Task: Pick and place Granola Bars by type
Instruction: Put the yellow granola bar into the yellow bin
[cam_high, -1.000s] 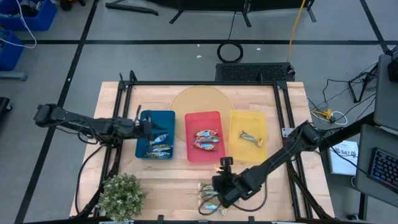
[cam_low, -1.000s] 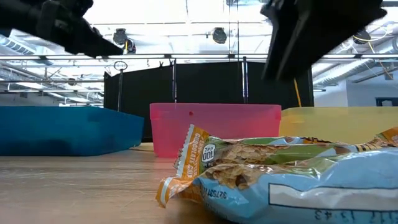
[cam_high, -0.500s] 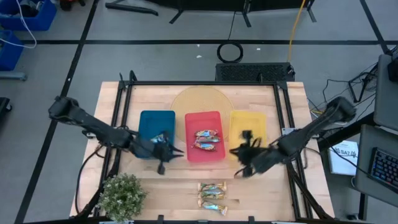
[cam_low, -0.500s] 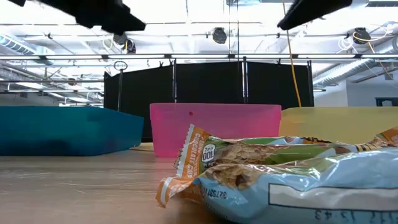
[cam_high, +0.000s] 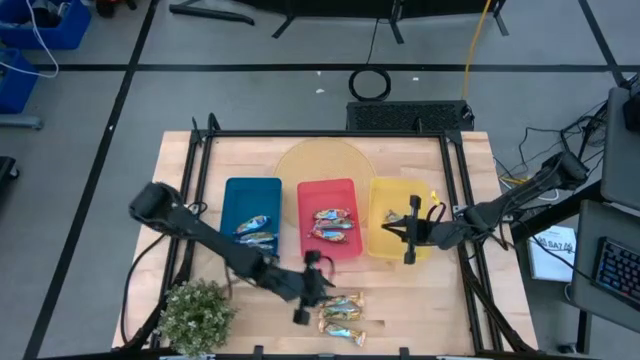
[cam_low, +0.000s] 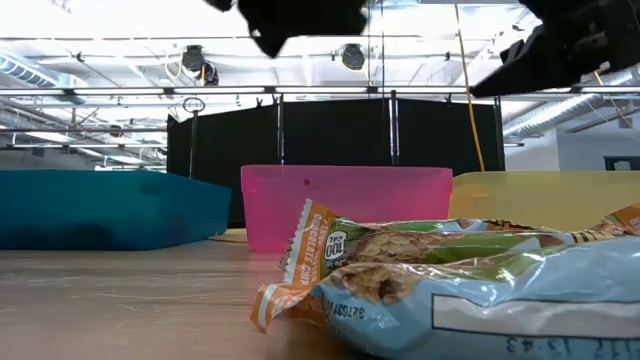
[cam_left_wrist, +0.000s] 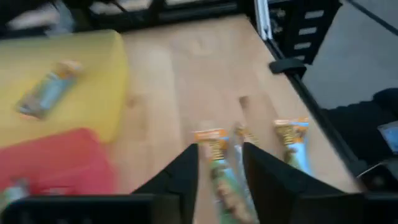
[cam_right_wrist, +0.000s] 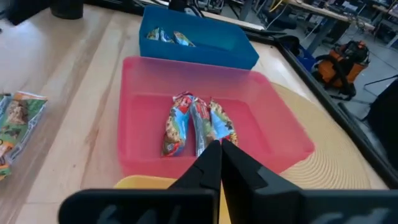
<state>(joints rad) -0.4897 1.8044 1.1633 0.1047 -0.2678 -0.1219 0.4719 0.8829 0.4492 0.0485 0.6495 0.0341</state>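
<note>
Hovering just beside the three loose granola bars (cam_high: 341, 319) near the table's front edge, the left gripper (cam_high: 308, 290) has its fingers parted with nothing between them — in its wrist view the two dark fingers (cam_left_wrist: 186, 174) stand either side of a gold-tan bar (cam_left_wrist: 219, 171) lying on the wood, with another bar (cam_left_wrist: 293, 144) a little way off. The right gripper (cam_high: 409, 232) is over the yellow tray (cam_high: 384, 195), its fingers pressed together and gripping nothing; its wrist view looks past the closed fingertips (cam_right_wrist: 219, 163) onto the red tray (cam_right_wrist: 149, 74), where three red-orange bars (cam_right_wrist: 198, 124) lie side by side. From above, the blue tray (cam_high: 238, 193) holds blue-silver bars (cam_high: 253, 231), the red tray sits in the middle between the other two, and one gold-tan bar (cam_left_wrist: 48, 89) shows in the yellow tray in the left wrist view. The low view has one bar (cam_low: 470, 285) filling the foreground on the tabletop — the pink-red tray wall (cam_low: 345, 205) stands behind it. A small green potted plant (cam_high: 196, 313) sits at the table's front left corner, well apart from the loose bars.
</note>
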